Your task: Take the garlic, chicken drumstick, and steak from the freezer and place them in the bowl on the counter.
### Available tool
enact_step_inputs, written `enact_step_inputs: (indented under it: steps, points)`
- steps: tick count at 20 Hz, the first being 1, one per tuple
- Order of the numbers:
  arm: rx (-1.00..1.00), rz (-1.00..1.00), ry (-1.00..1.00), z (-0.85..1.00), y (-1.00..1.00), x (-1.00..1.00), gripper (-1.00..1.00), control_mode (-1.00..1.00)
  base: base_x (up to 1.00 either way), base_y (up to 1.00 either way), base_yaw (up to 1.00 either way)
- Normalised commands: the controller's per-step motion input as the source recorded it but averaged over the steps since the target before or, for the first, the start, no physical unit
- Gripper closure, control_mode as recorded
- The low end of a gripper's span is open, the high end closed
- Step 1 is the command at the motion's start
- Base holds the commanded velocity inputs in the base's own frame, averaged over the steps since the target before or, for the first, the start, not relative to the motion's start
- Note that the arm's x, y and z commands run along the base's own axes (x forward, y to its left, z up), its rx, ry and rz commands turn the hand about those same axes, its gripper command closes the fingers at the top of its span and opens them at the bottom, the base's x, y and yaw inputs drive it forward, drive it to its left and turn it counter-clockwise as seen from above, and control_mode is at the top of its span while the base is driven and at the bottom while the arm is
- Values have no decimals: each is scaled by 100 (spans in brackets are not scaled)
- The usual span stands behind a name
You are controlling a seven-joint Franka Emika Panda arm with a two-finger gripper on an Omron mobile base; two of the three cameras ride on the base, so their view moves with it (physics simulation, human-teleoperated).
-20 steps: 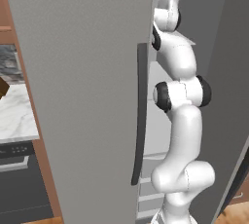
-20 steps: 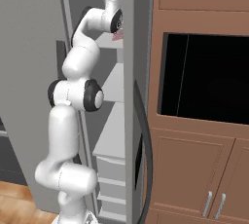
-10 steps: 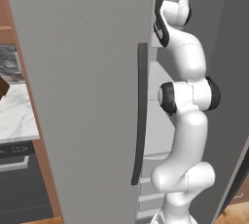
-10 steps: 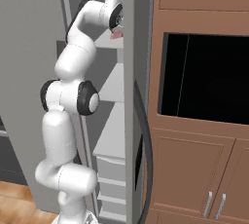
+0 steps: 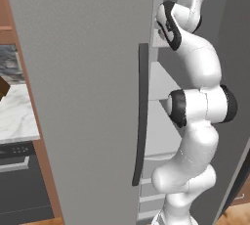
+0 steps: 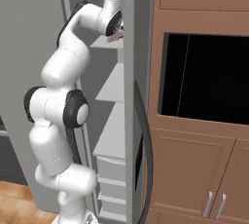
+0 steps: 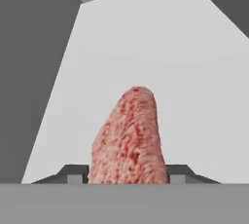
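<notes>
Steak (image 7: 127,138) is clamped between the half-closed gripper (image 7: 127,177), apparently lifted clear of the white freezer (image 5: 73,97) shelf (image 7: 160,52). It is held lengthwise so it can be withdrawn past the door towards the bowl.

Steak (image 7: 129,138) between hand (image 7: 127,175) fingers — over freezer (image 5: 88,97) shelf (image 7: 160,57)

Base views flank freezer (image 5: 78,97); hand view inside
</notes>
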Motion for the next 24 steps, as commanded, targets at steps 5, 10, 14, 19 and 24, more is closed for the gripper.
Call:
enact_step_inputs:
  steps: [5, 10, 14, 19, 24]
  points:
    - [5, 0, -30, -27, 0, -100, 100, -100, 0, 0, 0]
    - [12, -2, -37, -4, 0, -100, 100, -100, 0, 0, 0]
    - [17, -6, -5, 5, 0, -100, 100, -100, 0, 0, 0]
    - [4, -7, 10, -53, -1, -100, 100, -100, 0, 0, 0]
    - [0, -4, 11, -75, 2, -80, 100, 100, -20, 3, -1]
